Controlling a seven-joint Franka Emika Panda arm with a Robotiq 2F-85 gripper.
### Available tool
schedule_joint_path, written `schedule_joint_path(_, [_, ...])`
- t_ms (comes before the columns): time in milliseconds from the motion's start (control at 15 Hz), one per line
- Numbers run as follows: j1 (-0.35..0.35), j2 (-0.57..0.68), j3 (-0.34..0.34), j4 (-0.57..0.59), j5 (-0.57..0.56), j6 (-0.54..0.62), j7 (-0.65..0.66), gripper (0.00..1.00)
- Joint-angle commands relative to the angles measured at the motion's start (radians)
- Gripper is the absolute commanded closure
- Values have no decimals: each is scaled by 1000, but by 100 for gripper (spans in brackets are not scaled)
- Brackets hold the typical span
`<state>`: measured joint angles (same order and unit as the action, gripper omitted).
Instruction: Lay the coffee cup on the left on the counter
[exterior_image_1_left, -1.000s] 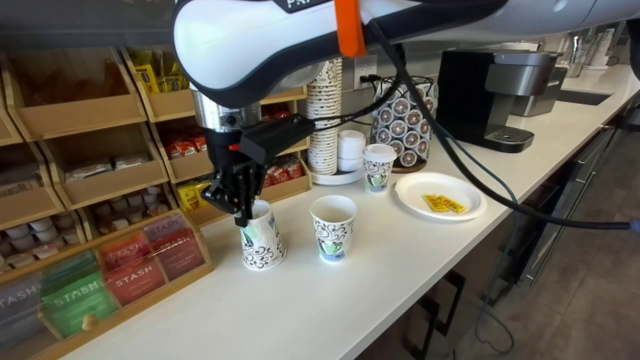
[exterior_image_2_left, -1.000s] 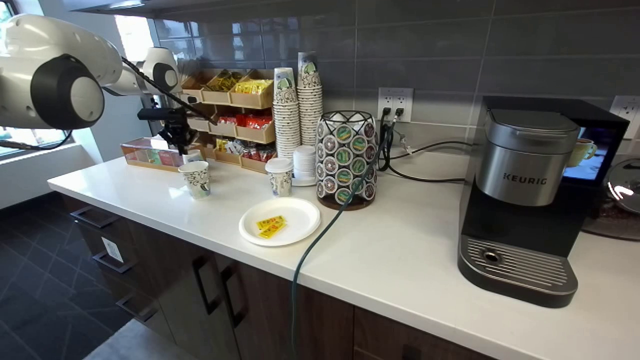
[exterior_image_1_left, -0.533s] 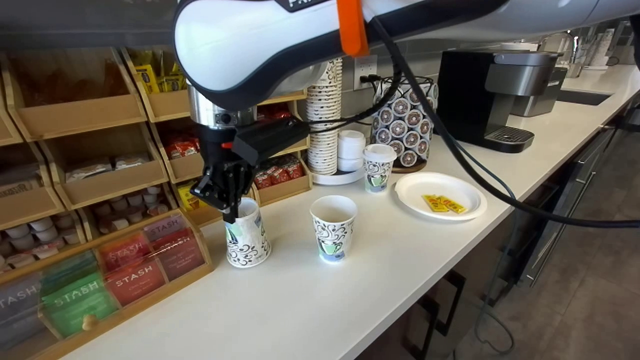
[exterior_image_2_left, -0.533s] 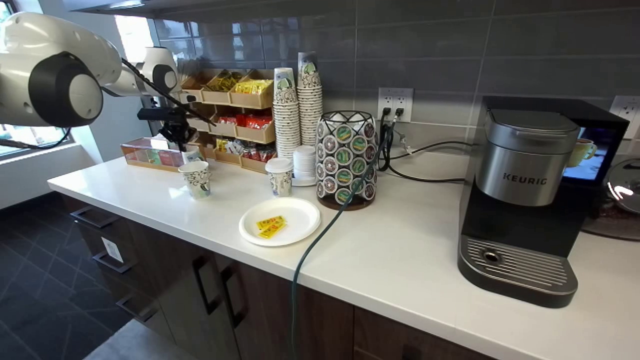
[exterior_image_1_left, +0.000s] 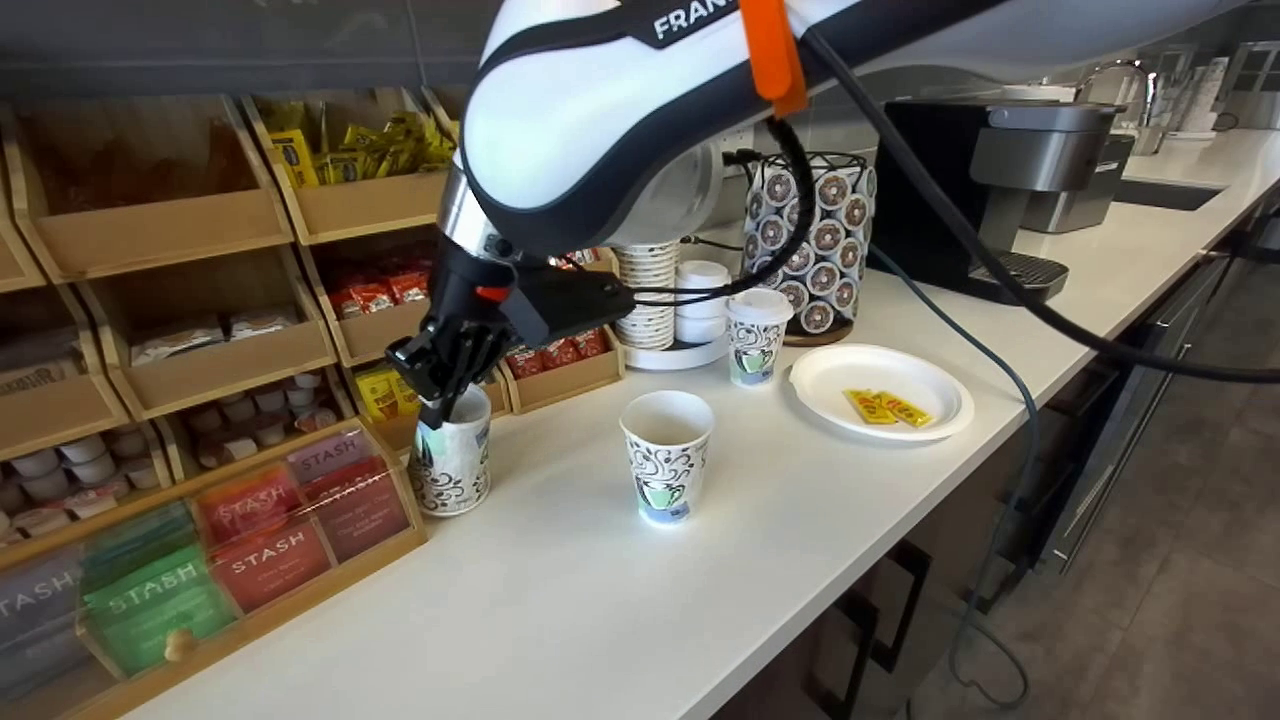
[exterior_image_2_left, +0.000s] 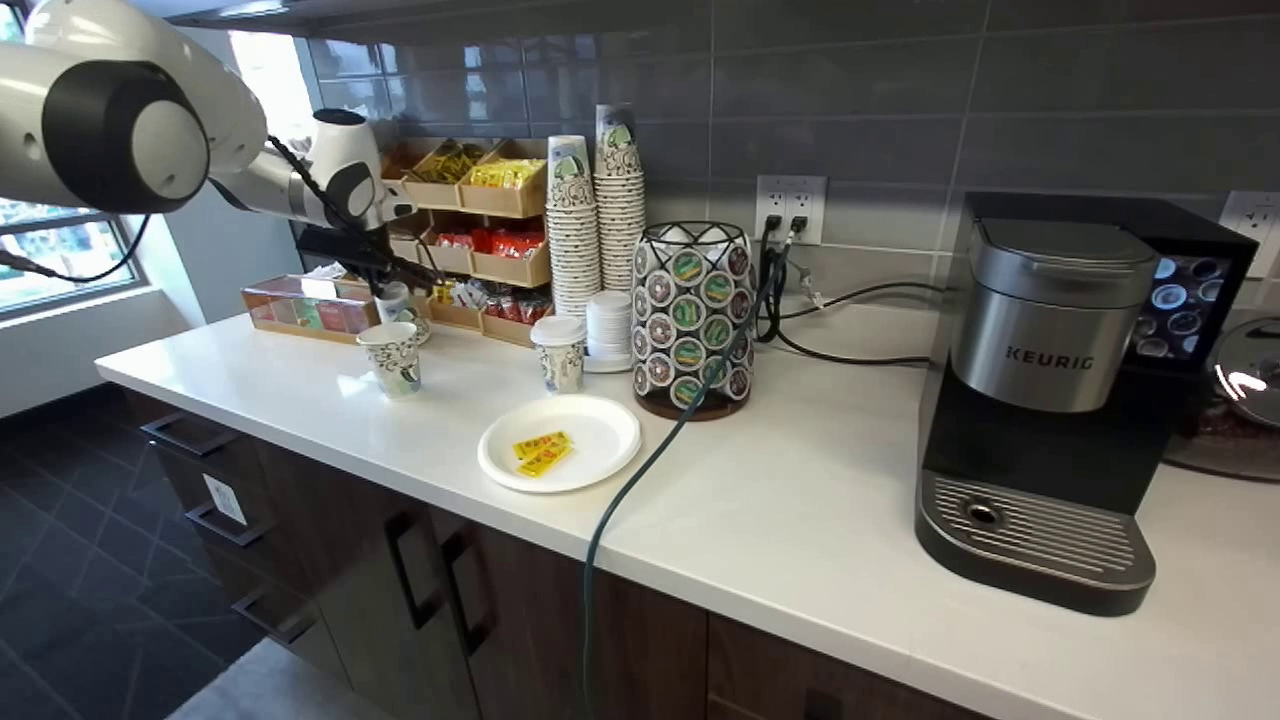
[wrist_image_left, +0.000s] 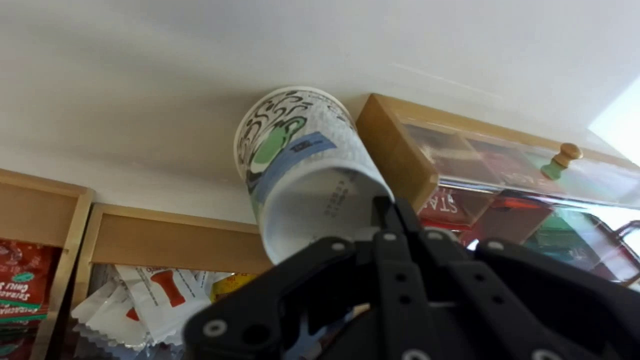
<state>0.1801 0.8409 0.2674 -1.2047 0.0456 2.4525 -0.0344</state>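
A white paper cup with a green-teal pattern is upside down, wide rim down, slightly tilted, beside the tea box. My gripper is shut on the wall edge of its upturned base, one finger inside the recess, as the wrist view shows with the cup and the fingertips. Its rim is at or just above the off-white counter; I cannot tell if it touches. The cup is partly hidden in an exterior view. A matching cup stands upright to its right.
A wooden tea box with a clear lid is close beside the held cup. Wooden shelves stand behind. A lidded cup, a white plate with yellow packets, a pod rack and a coffee maker are farther along.
My gripper has carried the cup left and back, towards the tea box and shelves. The wrist has tilted over. The upright cup has not moved.
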Motion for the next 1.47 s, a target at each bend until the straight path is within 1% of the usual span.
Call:
schedule_joint_path(0, [-98, -113, 89, -244, 104, 114, -67, 99])
schedule_joint_path(133, [-146, -153, 138, -332, 154, 164, -109, 99])
schedule_joint_path(200, [-151, -177, 142, -374, 202, 175, -139, 99])
schedule_joint_path(467, [-202, -278, 192, -556, 318, 231, -198, 99])
schedule_joint_path(600, [-214, -329, 215, -649, 394, 281, -199, 99])
schedule_joint_path(800, [-227, -387, 266, -786, 513, 415, -209, 99])
schedule_joint_path(1000, [-255, -392, 351, -870, 612, 592, -241, 99])
schedule_joint_path(1067, [-249, -396, 361, -899, 625, 652, -236, 99])
schedule_joint_path(1200, [-257, -380, 408, -932, 645, 770, -246, 99])
schedule_joint_path(1267, [-242, -379, 404, -955, 637, 820, -237, 99])
schedule_joint_path(1333, [-203, -395, 365, -989, 628, 857, -213, 99])
schedule_joint_path(1400, [-174, -401, 335, -1013, 617, 886, -220, 99])
